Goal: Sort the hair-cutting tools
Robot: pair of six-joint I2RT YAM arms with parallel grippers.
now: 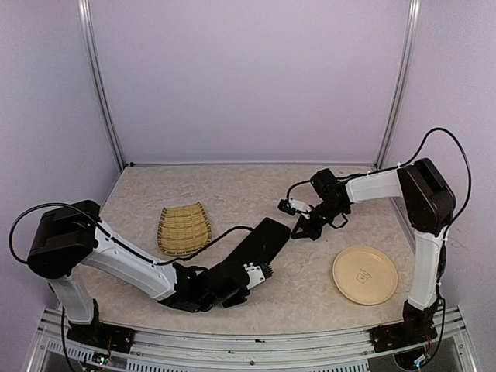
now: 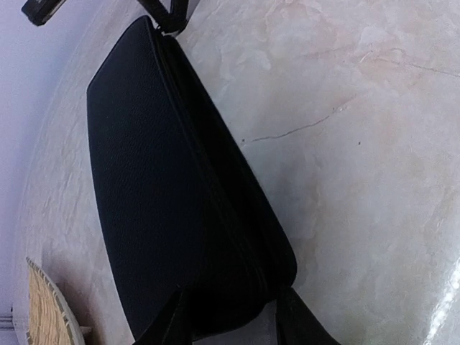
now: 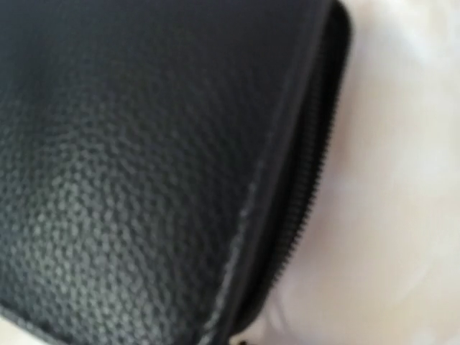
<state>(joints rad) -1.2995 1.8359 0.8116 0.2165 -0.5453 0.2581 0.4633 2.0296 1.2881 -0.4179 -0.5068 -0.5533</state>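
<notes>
Left fingers (image 2: 302, 327) astride case (image 2: 158, 180) edge

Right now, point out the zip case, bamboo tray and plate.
black zip case (image 2: 158, 215), left wrist view, top face
woven bamboo tray (image 1: 184, 229), top view, woven middle
cream plate (image 1: 364, 275), top view, middle

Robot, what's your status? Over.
Left gripper open astride black zip case, near end. Right gripper shut at far end. Case closed; scissors, clips unseen. Tray, plate well aside.
</notes>
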